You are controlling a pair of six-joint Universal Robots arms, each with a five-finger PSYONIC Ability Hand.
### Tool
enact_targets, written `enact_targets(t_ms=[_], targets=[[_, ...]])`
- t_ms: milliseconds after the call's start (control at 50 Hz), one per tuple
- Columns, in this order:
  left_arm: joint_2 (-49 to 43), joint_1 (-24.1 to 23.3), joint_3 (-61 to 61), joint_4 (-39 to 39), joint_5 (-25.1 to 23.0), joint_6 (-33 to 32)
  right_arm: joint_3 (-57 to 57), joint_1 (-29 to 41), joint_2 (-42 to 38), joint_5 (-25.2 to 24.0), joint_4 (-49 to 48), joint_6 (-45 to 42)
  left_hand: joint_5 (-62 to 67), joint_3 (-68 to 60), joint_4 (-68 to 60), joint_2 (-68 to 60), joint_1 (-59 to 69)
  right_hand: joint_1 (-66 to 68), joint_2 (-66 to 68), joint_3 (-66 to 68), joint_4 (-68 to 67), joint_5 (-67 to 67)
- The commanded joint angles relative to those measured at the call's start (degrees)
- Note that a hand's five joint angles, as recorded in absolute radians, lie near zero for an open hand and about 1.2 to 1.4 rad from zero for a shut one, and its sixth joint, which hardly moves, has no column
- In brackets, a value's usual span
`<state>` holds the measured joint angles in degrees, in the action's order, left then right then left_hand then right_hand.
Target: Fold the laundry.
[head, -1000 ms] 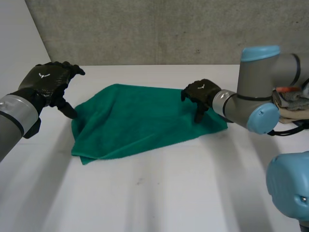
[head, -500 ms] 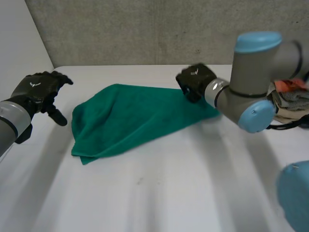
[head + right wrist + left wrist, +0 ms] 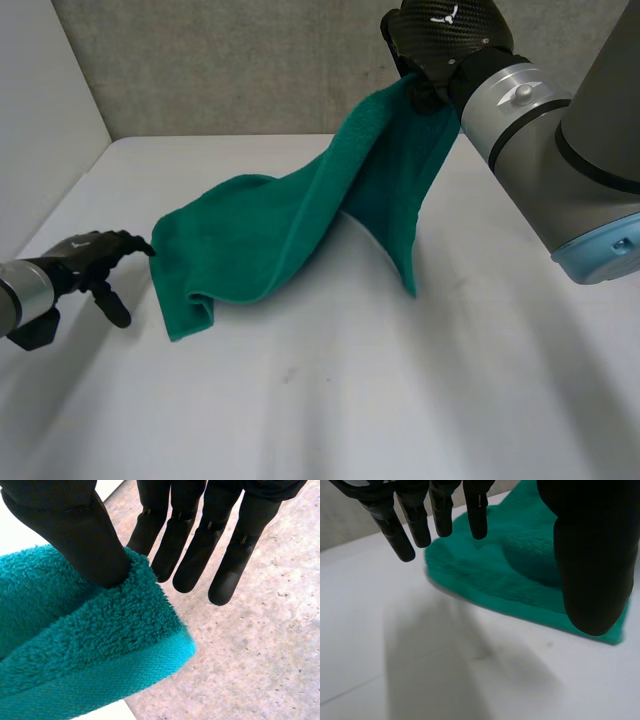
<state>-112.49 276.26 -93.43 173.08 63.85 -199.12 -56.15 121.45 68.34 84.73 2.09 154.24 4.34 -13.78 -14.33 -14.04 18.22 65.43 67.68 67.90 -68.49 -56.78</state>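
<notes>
One green towel (image 3: 300,225) is hanging down onto the surface (image 3: 350,400).
The right robot hand (image 3: 440,35), raised at 1 o'clock, is pinching its corner between thumb and fingers; the left robot hand (image 3: 90,258), fingers spread, is hovering beside it at 9 o'clock.

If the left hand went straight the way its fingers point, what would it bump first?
Most likely the towel: the left hand aims its straight fingers at the towel's edge on the table, just ahead.
</notes>
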Motion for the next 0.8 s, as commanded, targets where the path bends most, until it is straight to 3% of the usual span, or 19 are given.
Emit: enact_targets(t_ms=[20, 160, 240, 460, 580, 800], targets=[[-1.06, -4.94, 0.44, 0.68, -0.30, 4.61, 0.43, 1.60, 0.21, 1.13, -0.16, -0.52, -1.43, 0.88, 1.43, 1.13, -5.32, 14.57, 12.32, 12.10, -11.51, -13.22], [-0.97, -13.11, 0.44, 3.49, 5.31, 11.90, 1.31, 3.01, 0.04, 3.86, -0.25, -2.19, -4.34, 3.78, 4.33, 4.04, -8.22, 14.57, 12.32, 12.10, -11.51, -13.22], [-0.80, -19.51, 0.97, 5.94, 12.07, 15.94, 2.45, 3.53, -0.05, 5.09, -0.25, -2.89, -4.34, 3.78, 4.33, 4.04, -8.22, 14.57, 12.32, 12.10, -11.51, -13.22], [-7.02, -32.88, 7.46, 10.52, 27.71, 17.18, 4.74, 4.59, 1.61, 7.11, 0.45, -2.20, -4.34, 3.78, 4.33, 4.04, -8.22, 14.57, 12.32, 12.10, -11.51, -13.22], [-13.44, -35.53, 14.40, 10.26, 36.42, 17.45, 5.00, 4.50, 5.82, 7.64, 1.51, 1.14, -4.34, 3.78, 4.33, 4.04, -8.22, 14.57, 12.32, 12.10, -11.51, -13.22], [-20.57, -37.90, 23.99, 8.16, 44.78, 14.20, 4.04, 3.18, 10.58, 7.02, 1.95, 4.93, -1.78, 1.22, 1.77, 1.47, -5.66, 14.57, 12.32, 12.10, -11.51, -13.22]])
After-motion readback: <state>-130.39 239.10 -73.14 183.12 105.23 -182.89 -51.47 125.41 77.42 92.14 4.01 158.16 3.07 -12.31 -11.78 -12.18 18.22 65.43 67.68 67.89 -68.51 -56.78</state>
